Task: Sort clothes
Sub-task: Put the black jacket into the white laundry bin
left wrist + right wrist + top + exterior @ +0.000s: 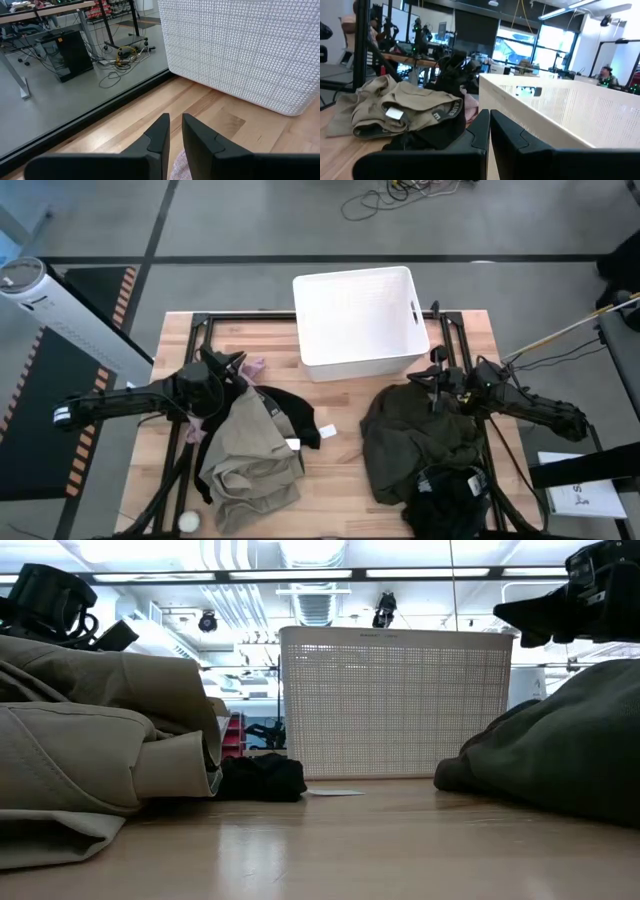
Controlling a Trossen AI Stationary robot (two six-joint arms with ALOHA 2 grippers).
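Note:
A beige-khaki garment lies bunched at the table's left, with a black one beside it and a pale pink one at its far end. My left gripper is over that far end, fingers nearly together, with pink cloth below, seen through the gap. A dark olive-green garment lies heaped at the right, and a darker garment lies at its near edge. My right gripper is shut and empty above the olive heap's far edge. The white basket stands at the far middle. My left gripper is empty; the pink cloth lies below the narrow gap between its two fingers. The fingers lie nearly level, pointing toward the basket. How the rest of the garment sits is hidden by the gripper.
The basket's mesh wall stands close ahead of my left gripper and beside my right one. Bare wood lies between the two piles. A small white tag and a white round thing lie on the table.

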